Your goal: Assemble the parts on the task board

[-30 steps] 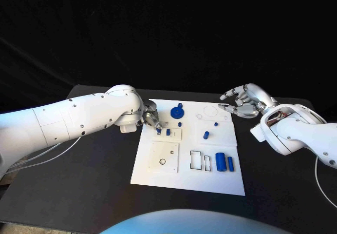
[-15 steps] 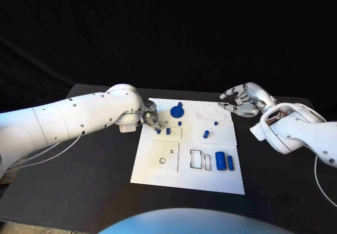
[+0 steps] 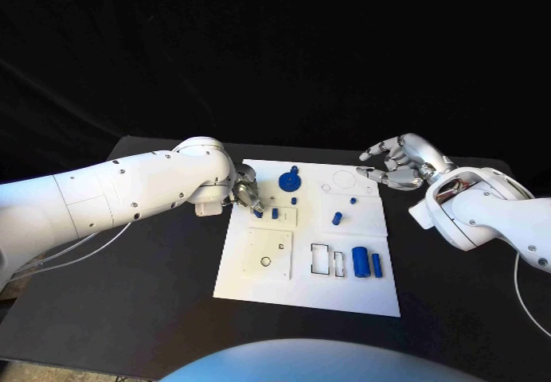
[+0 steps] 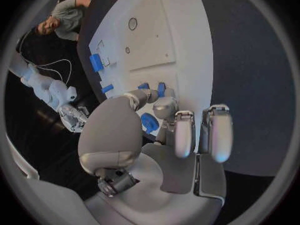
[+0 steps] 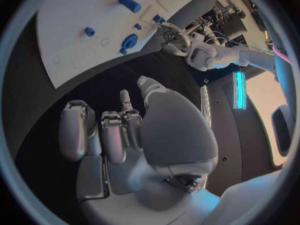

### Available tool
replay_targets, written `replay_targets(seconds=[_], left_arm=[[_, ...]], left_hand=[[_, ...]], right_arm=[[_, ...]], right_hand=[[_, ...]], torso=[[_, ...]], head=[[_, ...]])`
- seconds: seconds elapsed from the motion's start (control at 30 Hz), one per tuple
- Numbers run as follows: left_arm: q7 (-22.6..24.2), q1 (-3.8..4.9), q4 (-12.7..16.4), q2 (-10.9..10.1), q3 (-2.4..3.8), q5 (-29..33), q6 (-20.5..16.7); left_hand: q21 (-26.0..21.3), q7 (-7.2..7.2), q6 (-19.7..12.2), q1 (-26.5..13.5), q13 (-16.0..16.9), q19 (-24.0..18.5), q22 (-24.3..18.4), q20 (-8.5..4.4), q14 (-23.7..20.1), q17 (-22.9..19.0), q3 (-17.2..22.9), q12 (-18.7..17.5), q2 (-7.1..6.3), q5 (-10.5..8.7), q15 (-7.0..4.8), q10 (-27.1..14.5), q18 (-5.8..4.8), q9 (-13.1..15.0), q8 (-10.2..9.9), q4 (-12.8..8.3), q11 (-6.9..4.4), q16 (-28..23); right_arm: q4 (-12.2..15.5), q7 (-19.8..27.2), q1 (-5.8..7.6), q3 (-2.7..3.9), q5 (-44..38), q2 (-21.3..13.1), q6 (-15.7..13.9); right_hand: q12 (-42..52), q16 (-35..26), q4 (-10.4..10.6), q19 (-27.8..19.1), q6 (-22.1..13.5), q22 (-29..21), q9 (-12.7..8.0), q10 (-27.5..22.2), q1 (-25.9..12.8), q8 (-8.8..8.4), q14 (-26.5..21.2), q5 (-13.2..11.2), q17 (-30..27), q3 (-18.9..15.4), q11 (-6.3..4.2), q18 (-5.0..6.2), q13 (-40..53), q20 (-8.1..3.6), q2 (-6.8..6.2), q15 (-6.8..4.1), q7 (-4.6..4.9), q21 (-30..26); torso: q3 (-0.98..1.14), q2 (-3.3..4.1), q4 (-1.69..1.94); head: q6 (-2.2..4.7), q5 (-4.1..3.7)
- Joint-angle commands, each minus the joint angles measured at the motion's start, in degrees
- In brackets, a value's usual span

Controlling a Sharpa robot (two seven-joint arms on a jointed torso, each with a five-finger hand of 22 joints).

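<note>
Almost nothing differs from 1 s ago: arms, board and parts sit where they were, only the right hand looks a touch higher/further back, barely. Left hand is at the board's left edge, near the far-left corner, fingers reaching down to the small blue pegs by the little rectangular slot; from the wrist cam the fingertips sit right at two small blue pieces and seem to pinch or press one, but can't tell for sure if it's gripped or just touched. Other fingers of that hand are loosely curled, not spread wide. Right hand hovers off the board's far-right corner, over the black table, fingers half curled, nothing in it, apart from any part. Parts on board: blue gear-like disc w/ knob near the far edge, small blue stub and short blue cylinder mid-right, bigger blue cylinder + thin blue bar near the right edge toward the near side, next to empty rectangular outlines. Plate w/ holes on the near-left part, unfilled. Judgement: the stillness suggests the left hand is mid fine-seating of a peg, slow work, no progress visible in this second. Most of the assembly looks left to do: big cylinder, bar and loose pieces not yet in their slots.
</note>
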Motion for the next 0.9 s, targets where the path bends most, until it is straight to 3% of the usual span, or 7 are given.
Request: replay_targets(seconds=[0.03, 0.4, 0.6, 0.9], left_arm=[[-0.30, -0.02, 0.11, 0.19, -0.03, -0.24, 0.94], [-0.44, -0.13, -0.53, 0.95, -0.14, 0.17, 1.30], [-0.74, -0.24, -0.80, 1.18, -0.18, 0.63, 1.84], [-1.19, -0.28, -1.16, 1.48, -0.19, 0.51, 2.14]], left_hand=[[0.28, -1.56, 2.01, 0.04, -0.02, 3.17, 12.84, -0.38, 5.95, 15.10, 7.87, -0.34, 0.66, 0.34, -0.47, 0.37, -0.57, 2.27, 0.19, -8.27, -0.13, 0.21], [0.32, -1.57, 2.19, -0.54, -0.12, 3.21, 12.89, -0.39, 5.95, 15.10, 7.60, -0.40, 0.69, 0.43, -0.47, 0.50, -0.59, 2.42, 0.27, -8.02, -0.10, 0.21], [0.39, -1.89, 2.82, -2.15, -0.39, 3.27, 12.97, -0.42, 5.95, 15.10, 6.92, -0.58, 0.66, -0.96, -0.59, 0.75, -0.62, 2.82, 0.60, -7.26, -0.24, 0.21], [0.44, -2.24, 3.31, -3.75, -0.65, 3.33, 13.05, -0.63, 5.95, 15.10, 5.44, -0.77, 0.48, -1.44, -0.88, 1.05, -0.64, 3.21, 0.75, -6.27, -0.40, 0.21]], right_arm=[[0.08, 0.21, -0.03, 0.00, -0.61, 0.02, 0.70], [0.16, 0.23, -0.03, 0.00, -0.61, -0.05, 0.67], [0.21, 0.22, -0.03, 0.00, -0.61, -0.14, 0.65], [0.22, 0.15, -0.03, 0.00, -0.61, -0.19, 0.76]], right_hand=[[0.02, -0.31, 0.00, -0.18, 0.20, 7.84, 0.07, 0.84, -0.73, 0.38, 5.15, 0.31, 11.58, 0.50, -0.32, 0.99, 8.08, -0.40, 0.00, -0.54, -0.26, -0.21], [0.02, -0.31, 0.00, -0.18, 0.20, 7.84, 0.07, 0.84, -0.73, 0.38, 5.15, 0.31, 11.58, 0.50, -0.32, 0.99, 8.08, -0.40, 0.00, -0.54, -0.26, -0.21], [0.02, -0.31, 0.00, -0.18, 0.20, 7.84, 0.07, 0.84, -0.73, 0.38, 5.15, 0.31, 11.58, 0.50, -0.32, 0.99, 8.08, -0.40, 0.00, -0.54, -0.26, -0.21], [-0.08, -0.35, -0.08, -0.17, 0.16, 7.85, 0.18, 0.76, -0.97, 0.45, 5.13, 0.33, 11.47, 0.86, -0.34, 0.99, 7.96, -0.42, -0.16, -0.55, -0.27, -0.28]], torso=[[0.02, 0.00, -0.01], [0.03, 0.06, -0.07], [0.03, 0.04, -0.08], [0.02, -0.01, 0.03]], head=[[-0.05, -0.03], [-0.18, -0.20], [-0.30, -0.39], [-0.42, -0.53]])
